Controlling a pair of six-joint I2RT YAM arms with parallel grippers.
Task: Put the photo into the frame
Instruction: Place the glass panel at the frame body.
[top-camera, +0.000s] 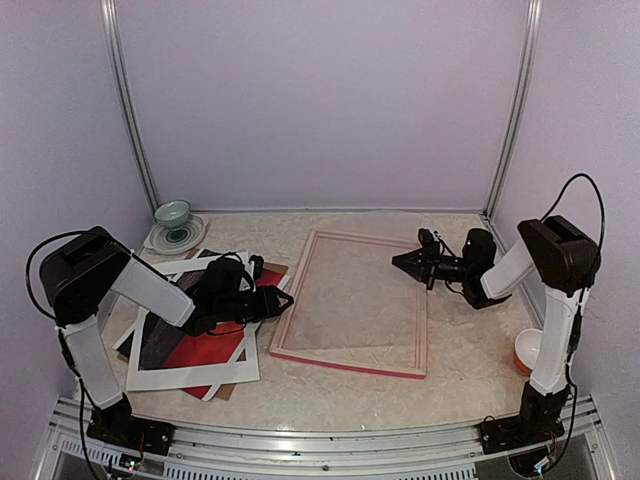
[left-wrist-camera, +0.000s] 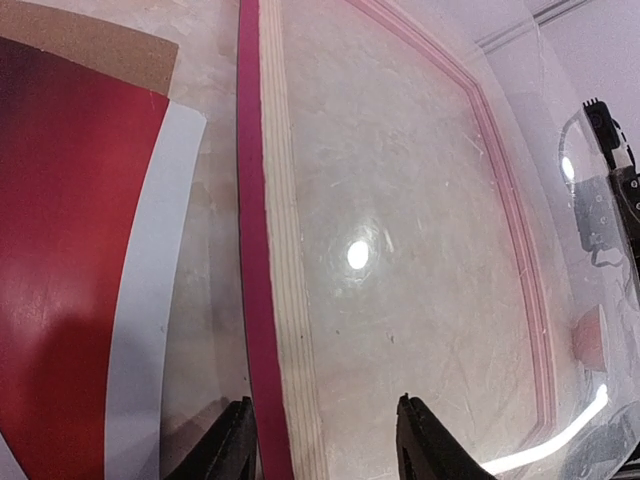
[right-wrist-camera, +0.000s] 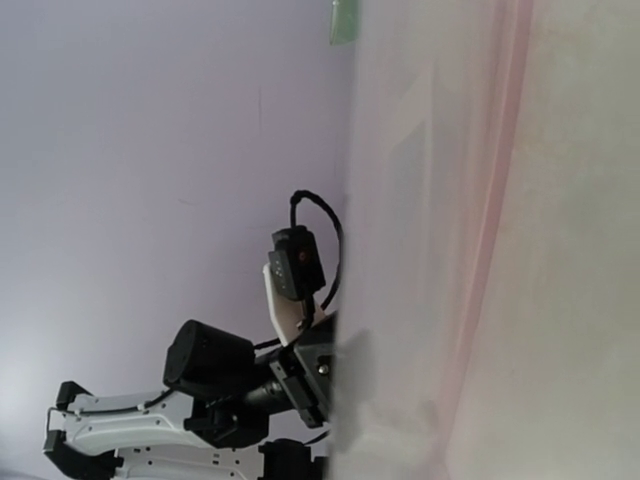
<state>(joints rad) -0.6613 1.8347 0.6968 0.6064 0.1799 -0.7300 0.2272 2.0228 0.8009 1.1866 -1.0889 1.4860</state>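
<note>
The frame (top-camera: 345, 362) lies back-up mid-tabletop (top-camera: 330, 405), long axis running near edge to far edge, its left rail between the open jaws of the left hand (top-camera: 285, 298), ungripped, the photo (top-camera: 215, 350) lying toward the left edge, while the right hand (top-camera: 398, 260) sits closed on the edge of a clear plastic sheet near the frame's far right corner

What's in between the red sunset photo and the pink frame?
In the left wrist view, the white mat board and a bare strip of table lie between the photo and the frame.
</note>
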